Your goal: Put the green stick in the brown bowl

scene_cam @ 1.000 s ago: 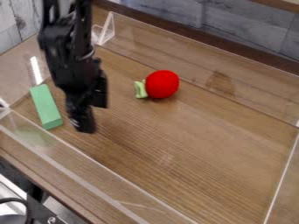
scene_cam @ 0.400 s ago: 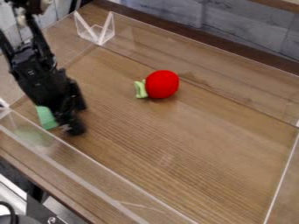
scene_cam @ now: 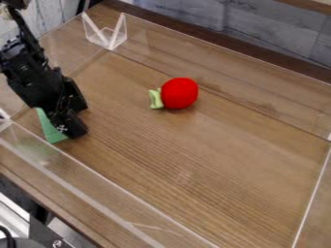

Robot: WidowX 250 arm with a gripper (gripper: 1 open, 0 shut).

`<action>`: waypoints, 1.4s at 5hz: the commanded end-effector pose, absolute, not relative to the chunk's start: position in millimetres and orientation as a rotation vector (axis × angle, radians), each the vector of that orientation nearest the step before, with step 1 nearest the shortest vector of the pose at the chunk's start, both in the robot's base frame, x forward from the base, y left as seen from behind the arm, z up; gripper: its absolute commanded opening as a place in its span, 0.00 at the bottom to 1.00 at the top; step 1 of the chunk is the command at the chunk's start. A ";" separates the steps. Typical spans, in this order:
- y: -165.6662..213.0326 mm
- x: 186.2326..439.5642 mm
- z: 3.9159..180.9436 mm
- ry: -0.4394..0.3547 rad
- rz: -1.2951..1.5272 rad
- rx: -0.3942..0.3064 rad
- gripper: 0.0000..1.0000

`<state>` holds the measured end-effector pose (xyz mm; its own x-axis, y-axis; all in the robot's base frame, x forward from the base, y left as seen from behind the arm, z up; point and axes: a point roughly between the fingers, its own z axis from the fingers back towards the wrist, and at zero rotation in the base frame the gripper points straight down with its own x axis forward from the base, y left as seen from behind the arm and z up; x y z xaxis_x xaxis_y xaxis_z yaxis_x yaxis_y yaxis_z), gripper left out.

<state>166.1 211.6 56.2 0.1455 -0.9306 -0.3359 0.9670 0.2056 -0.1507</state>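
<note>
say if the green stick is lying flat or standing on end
Lying flat: the green stick shows its broad face low against the table, partly hidden by the gripper.

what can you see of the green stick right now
The green stick is bright green with a plain, smooth-looking surface and no visible markings. It lies on the wooden table near the left edge of the view, beside a white line. The black gripper is over it and hides much of it, so its full outline, and whether the fingers touch it, cannot be told.
</note>
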 end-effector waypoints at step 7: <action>173.6 179.8 108.0 0.414 -1.506 0.171 1.00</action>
